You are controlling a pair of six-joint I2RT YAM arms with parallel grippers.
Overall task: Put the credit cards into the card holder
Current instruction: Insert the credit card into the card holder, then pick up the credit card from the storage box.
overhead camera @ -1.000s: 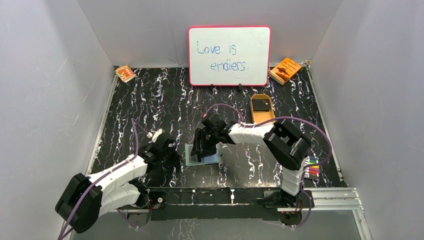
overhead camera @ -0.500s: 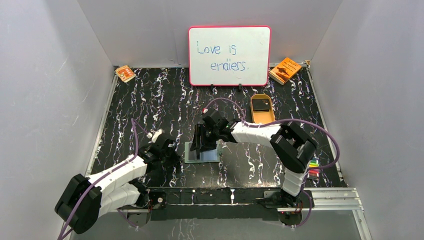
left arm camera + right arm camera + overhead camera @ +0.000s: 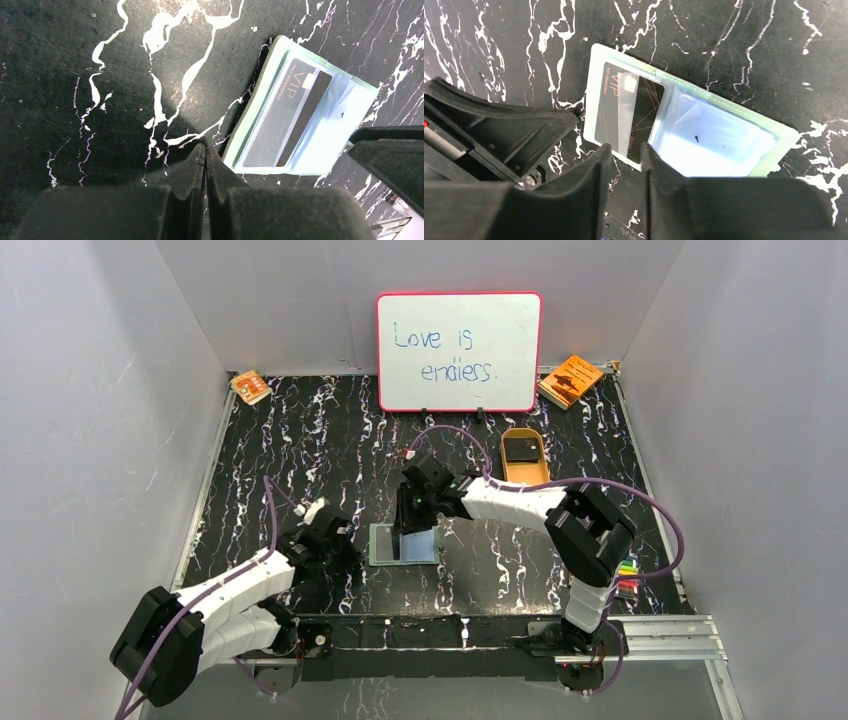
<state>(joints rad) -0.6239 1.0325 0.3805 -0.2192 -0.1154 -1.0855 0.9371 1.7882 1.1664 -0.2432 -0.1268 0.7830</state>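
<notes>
The card holder (image 3: 405, 543) lies open and flat on the black marbled table (image 3: 300, 440), near the table's front edge and well in front of the whiteboard (image 3: 459, 351); a dark credit card (image 3: 290, 120) marked VIP sits in its left half under a clear pocket, while the pale blue right half is bare; a second dark card (image 3: 520, 449) lies in the tan tray (image 3: 524, 472), between the holder and the whiteboard's right end; the right gripper (image 3: 625, 152) hangs just over the holder's far edge, its fingers (image 3: 596, 170) a narrow gap apart and gripping nothing; a second ago it covered much of the holder with its fingers wider, and since then it has drawn back toward the whiteboard, so more of the holder shows; the left gripper (image 3: 205, 155) rests just left of the holder, its fingers pressed together and empty, where it was before; orange booklets (image 3: 570, 380) lie by the whiteboard's right end, another (image 3: 250, 386) near its left; coloured markers (image 3: 627, 578) lie far right of the holder.
</notes>
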